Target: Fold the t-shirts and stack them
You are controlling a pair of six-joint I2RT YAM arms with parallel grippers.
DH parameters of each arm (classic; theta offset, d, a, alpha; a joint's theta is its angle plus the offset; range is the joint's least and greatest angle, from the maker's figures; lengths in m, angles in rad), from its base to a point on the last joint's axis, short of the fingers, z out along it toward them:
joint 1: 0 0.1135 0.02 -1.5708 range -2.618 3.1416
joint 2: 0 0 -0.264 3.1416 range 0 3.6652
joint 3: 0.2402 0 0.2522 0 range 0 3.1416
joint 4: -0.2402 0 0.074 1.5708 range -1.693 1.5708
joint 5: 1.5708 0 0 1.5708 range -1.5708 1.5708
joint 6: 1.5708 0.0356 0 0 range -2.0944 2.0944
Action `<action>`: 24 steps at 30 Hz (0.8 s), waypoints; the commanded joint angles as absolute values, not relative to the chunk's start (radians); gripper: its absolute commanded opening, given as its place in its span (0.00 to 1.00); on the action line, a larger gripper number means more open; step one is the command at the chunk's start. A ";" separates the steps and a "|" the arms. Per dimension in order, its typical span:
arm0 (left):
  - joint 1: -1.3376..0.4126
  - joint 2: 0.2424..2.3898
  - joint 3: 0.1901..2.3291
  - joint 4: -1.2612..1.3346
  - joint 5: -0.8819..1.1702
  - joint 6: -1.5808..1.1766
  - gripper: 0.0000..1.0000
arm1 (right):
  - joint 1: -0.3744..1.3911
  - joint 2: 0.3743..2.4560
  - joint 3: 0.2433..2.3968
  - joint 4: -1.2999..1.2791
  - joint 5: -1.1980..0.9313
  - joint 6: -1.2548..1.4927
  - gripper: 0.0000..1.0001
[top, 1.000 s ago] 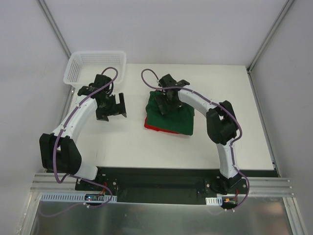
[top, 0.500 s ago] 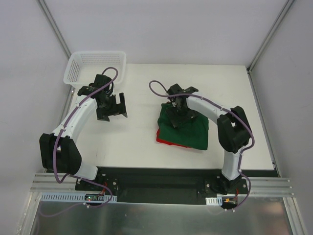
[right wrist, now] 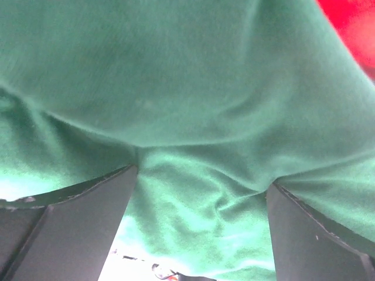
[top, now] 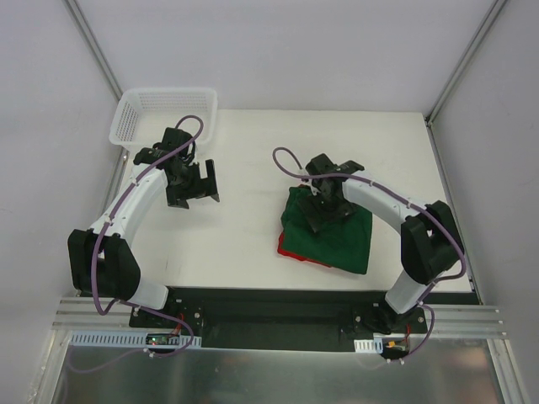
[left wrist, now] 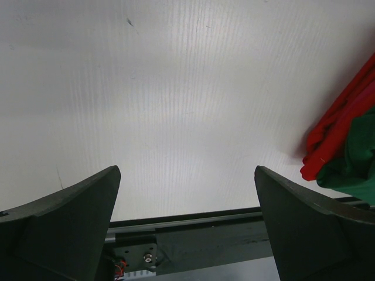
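The dark green t-shirt [top: 341,240] lies folded on top of the red t-shirt [top: 289,249], of which only the near-left edge shows. My right gripper [top: 325,210] stands open on the green shirt's far-left part, fingers pressed into the cloth. In the right wrist view green fabric [right wrist: 187,88] fills the frame, wrinkled between the spread fingers of my right gripper [right wrist: 202,175]; a bit of red [right wrist: 351,23] shows at top right. My left gripper [top: 192,192] hangs open over bare table to the left, holding nothing. In its wrist view my left gripper [left wrist: 186,175] faces bare table, with the stack's red [left wrist: 334,132] and green [left wrist: 360,158] edges off at the right.
A white mesh basket [top: 164,114] stands at the table's far left corner, just behind the left arm. The black rail [top: 269,307] carrying both arm bases runs along the near edge. Metal frame posts rise at the far corners.
My right gripper has slid toward the near right with the stacked shirts under it, moving the whole pile that way. The left arm has stayed still.
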State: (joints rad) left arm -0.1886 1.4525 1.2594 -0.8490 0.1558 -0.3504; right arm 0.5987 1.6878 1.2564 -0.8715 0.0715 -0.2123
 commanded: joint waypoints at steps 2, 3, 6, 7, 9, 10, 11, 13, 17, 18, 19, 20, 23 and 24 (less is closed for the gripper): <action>-0.195 1.433 1.279 -0.841 0.170 -0.339 0.99 | 0.641 1.620 1.395 -0.960 0.209 -0.173 0.96; -0.196 1.433 1.279 -0.842 0.170 -0.339 0.99 | 0.679 1.626 1.434 -0.985 0.262 -0.170 0.96; -0.198 1.431 1.276 -0.841 0.172 -0.341 0.99 | 0.750 1.664 1.588 -1.063 0.400 -0.147 0.96; -0.199 1.431 1.276 -0.842 0.172 -0.339 0.99 | 0.761 1.675 1.626 -1.081 0.423 -0.131 0.96; -0.201 1.428 1.275 -0.842 0.173 -0.341 0.99 | 0.784 1.681 1.678 -1.085 0.469 -0.045 0.96; -0.201 1.428 1.275 -0.842 0.172 -0.339 1.00 | 0.788 1.678 1.677 -1.072 0.491 -0.003 0.96; -0.201 1.424 1.275 -0.842 0.170 -0.339 0.99 | 0.788 1.660 1.664 -1.056 0.523 0.061 0.96; -0.201 1.420 1.273 -0.842 0.170 -0.337 0.99 | 0.792 1.626 1.576 -0.961 0.520 0.219 0.96; -0.204 1.419 1.270 -0.842 0.176 -0.334 0.99 | 0.790 1.500 1.340 -0.754 0.474 0.448 0.96; -0.206 1.416 1.270 -0.841 0.178 -0.328 0.99 | 0.792 1.462 1.307 -0.729 0.489 0.490 0.96; -0.207 1.416 1.267 -0.842 0.179 -0.328 0.99 | 0.792 1.451 1.277 -0.700 0.506 0.552 0.96; -0.207 1.414 1.266 -0.842 0.181 -0.328 0.99 | 0.793 1.442 1.238 -0.684 0.523 0.563 0.96; -0.213 1.413 1.261 -0.841 0.184 -0.325 0.99 | 0.798 1.427 1.185 -0.663 0.583 0.607 0.96; -0.215 1.413 1.261 -0.841 0.183 -0.325 0.99 | 0.799 1.421 1.168 -0.651 0.594 0.623 0.96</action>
State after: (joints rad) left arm -0.2035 1.4525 1.2594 -0.8433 0.1616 -0.3485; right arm 0.7921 1.4826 1.2129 -0.7631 0.4927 0.4568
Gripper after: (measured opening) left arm 0.993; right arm 0.962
